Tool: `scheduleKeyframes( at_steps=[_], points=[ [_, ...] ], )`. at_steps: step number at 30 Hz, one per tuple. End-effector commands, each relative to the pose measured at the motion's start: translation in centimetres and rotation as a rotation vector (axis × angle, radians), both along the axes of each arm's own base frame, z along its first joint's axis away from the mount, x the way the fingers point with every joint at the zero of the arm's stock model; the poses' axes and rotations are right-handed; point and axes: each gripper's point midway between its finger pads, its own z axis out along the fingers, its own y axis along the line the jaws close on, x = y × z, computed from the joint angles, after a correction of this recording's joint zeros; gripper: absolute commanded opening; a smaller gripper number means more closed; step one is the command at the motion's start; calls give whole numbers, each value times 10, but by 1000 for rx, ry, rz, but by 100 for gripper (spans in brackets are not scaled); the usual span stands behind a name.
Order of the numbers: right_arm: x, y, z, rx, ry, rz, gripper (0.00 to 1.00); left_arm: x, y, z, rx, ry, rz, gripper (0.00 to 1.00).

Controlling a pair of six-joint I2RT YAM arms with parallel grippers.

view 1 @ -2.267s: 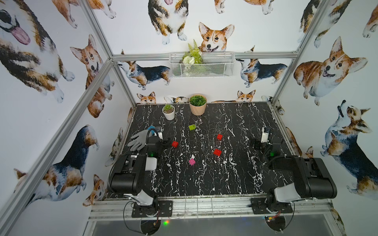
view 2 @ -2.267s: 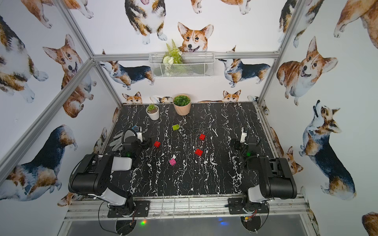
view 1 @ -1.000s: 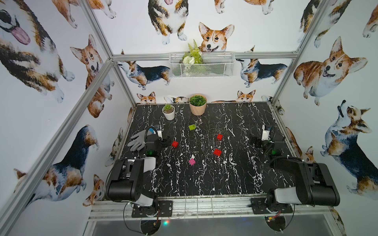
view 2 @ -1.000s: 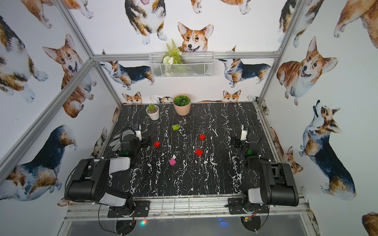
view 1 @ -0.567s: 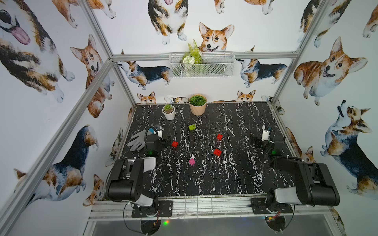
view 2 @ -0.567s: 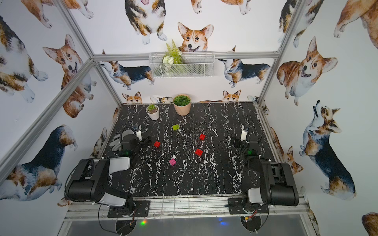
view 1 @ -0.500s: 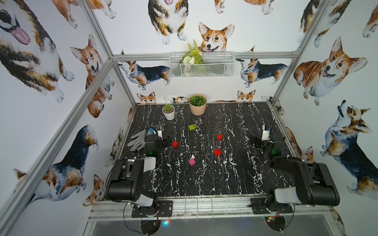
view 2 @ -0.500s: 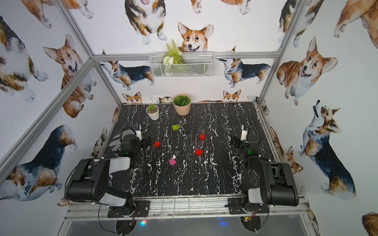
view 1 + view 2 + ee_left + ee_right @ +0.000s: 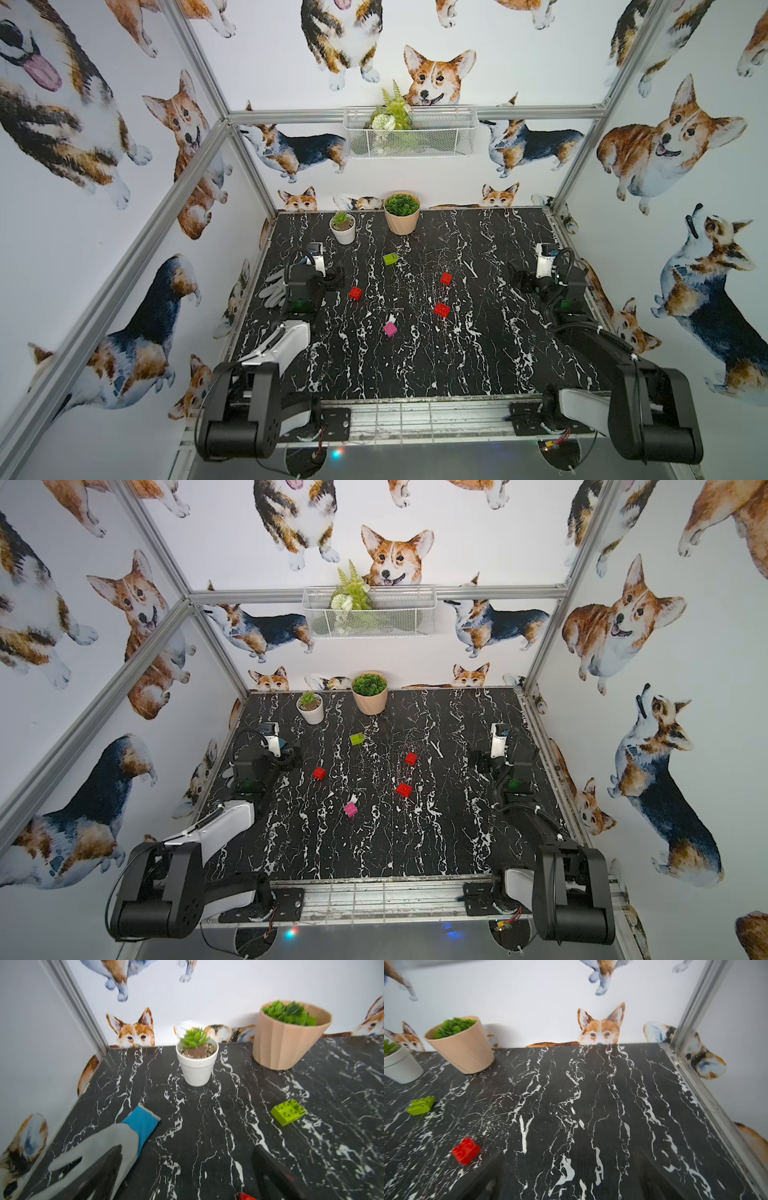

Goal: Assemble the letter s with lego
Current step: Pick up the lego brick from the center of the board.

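Glove (image 9: pixel 272 289), grey, lies beside the left gripper (image 9: pixel 332 279); white pot (image 9: pixel 343 233) and tan pot (image 9: pixel 401 222) stand at the far edge of the table (image 9: pixel 415 365). Lego bricks (image 9: pixel 441 309) lie scattered, unjoined, mid-table. Arms crouch low at either side; right gripper (image 9: pixel 517 281), like the left, gapes wide, empty.

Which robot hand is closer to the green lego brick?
Left. The left gripper sits fairly near the green brick; the right gripper is much farther away.

I see a black marbled worktop (image 9: pixel 457 365). At the back stand a white pot (image 9: pixel 343 233) and a tan pot (image 9: pixel 401 218). Mid-surface, all apart: green brick (image 9: pixel 390 259), three red bricks (image 9: pixel 355 293) (image 9: pixel 446 278) (image 9: pixel 441 309), pink brick (image 9: pixel 390 329). A grey glove (image 9: pixel 274 289) lies at the left edge.
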Motion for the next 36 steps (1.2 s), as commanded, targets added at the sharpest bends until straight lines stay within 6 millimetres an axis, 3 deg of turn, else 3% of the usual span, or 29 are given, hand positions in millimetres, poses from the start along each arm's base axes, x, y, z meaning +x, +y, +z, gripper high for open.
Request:
scheduleKeyframes(
  at_steps=[1, 5, 9, 15, 22, 29, 36],
  points=[
    [-28, 35, -5, -55, 97, 199, 100, -23, -19, -13, -78, 190, -89, 100],
    [-69, 80, -10, -175, 196, 428, 100, -52, -64, 4, -200, 299, -299, 100],
    [-102, 110, -18, -226, 297, 600, 100, -84, -105, 9, -219, 367, -515, 100],
    [-107, 156, -34, -270, 392, 714, 96, -111, -137, 12, -264, 365, -762, 100],
    [-107, 203, -83, -370, 533, 797, 88, -114, -148, 11, -269, 344, -850, 100],
    [-81, 201, -113, -503, 588, 727, 78, -120, -146, -1, -230, 372, -864, 100],
    [-81, 212, -125, -543, 641, 789, 74, -118, -147, -1, -229, 367, -871, 100]
  ],
)
